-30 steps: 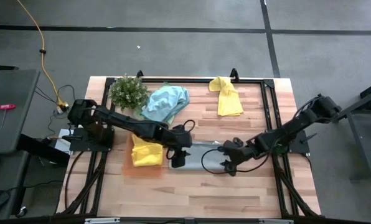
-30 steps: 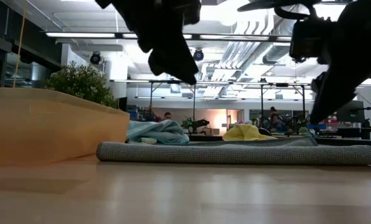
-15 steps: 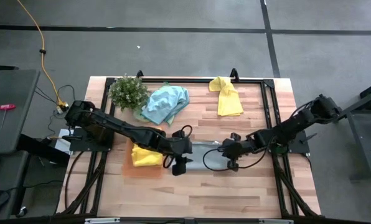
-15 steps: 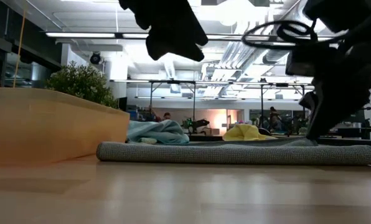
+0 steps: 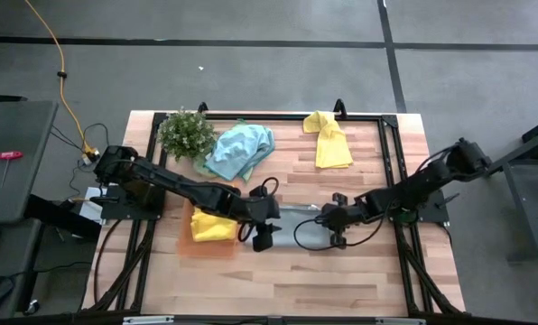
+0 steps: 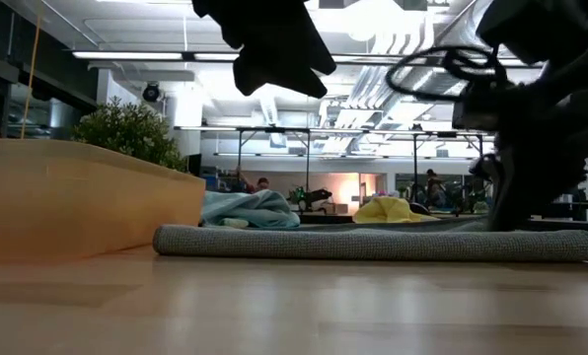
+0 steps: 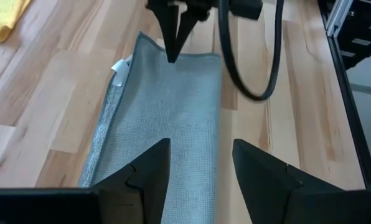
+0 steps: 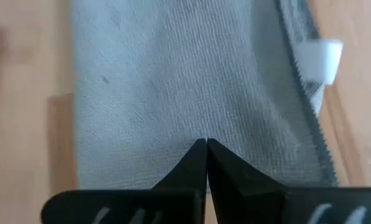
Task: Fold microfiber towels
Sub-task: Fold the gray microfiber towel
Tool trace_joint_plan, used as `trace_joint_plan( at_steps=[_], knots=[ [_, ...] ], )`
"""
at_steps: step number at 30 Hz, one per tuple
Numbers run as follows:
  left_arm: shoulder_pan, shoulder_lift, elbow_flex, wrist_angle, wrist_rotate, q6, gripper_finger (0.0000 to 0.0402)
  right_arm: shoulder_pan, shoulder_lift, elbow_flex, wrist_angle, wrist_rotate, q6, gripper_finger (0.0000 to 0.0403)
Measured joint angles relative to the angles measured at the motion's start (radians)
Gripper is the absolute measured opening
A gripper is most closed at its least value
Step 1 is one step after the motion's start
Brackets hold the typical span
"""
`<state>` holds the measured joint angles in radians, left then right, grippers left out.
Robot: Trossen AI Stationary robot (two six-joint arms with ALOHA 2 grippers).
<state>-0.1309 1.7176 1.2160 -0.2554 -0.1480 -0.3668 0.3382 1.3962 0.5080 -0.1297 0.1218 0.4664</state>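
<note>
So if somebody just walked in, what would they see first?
Probably the two dark robot arms meeting over the grey towel lying folded flat in the middle of the table. The left gripper hangs open above one end, and the right gripper is pinched shut down on the other end. After that, the bright yellow towel on the orange tray beside them would catch the eye.

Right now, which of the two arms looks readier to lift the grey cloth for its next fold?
The right one, probably. The right gripper has its fingers closed and down at the grey towel, while the left gripper hangs open above the other end.
</note>
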Motion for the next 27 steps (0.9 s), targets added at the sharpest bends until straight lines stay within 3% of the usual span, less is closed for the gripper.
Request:
trace_joint_plan(
  at_steps=[7,19,27],
  knots=[
    [0.000,0.000,0.000,-0.003,0.003,0.012,0.0165,0.000,0.037,0.005,-0.041,-0.001,0.058,0.0000],
    [0.000,0.001,-0.001,-0.110,0.008,0.188,0.0165,0.031,-0.143,-0.001,-0.464,0.014,0.286,0.0000],
    [0.001,0.074,-0.001,-0.061,0.014,0.297,0.0165,0.037,-0.265,-0.001,-0.468,0.029,0.318,0.0000]
  ],
)
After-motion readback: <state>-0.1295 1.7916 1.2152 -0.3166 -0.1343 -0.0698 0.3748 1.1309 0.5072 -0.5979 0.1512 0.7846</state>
